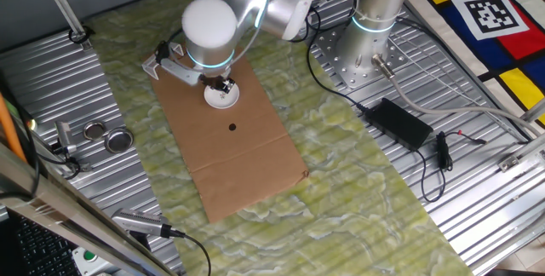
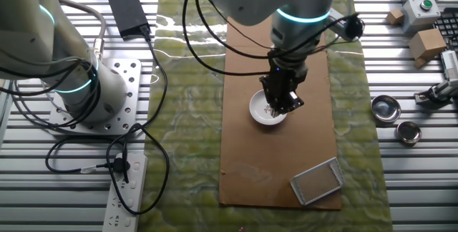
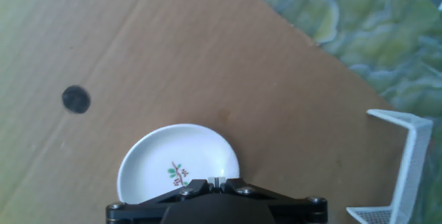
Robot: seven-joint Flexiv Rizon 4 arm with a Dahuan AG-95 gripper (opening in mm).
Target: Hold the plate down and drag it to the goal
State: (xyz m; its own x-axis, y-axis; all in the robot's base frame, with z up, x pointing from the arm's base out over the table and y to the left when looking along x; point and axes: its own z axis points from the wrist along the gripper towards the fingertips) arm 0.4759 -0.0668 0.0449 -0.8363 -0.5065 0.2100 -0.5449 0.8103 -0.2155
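Gripper (image 2: 280, 104) fingers drawn together, tips bearing down on the plate (image 3: 178, 171) at its near edge. Plate lies flat on the cardboard sheet (image 1: 234, 144), between the black dot (image 3: 76, 99) and the goal (image 3: 407, 162), well apart from the goal's walls.

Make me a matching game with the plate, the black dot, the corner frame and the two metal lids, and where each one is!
Things:
1. plate
2. black dot
3. frame
4. two lids

Places:
A. off the cardboard, on the ribbed metal table
B. at a corner of the cardboard
C. right under the gripper
D. on bare cardboard, a little way from the plate

Pairs: 1-C, 2-D, 3-B, 4-A
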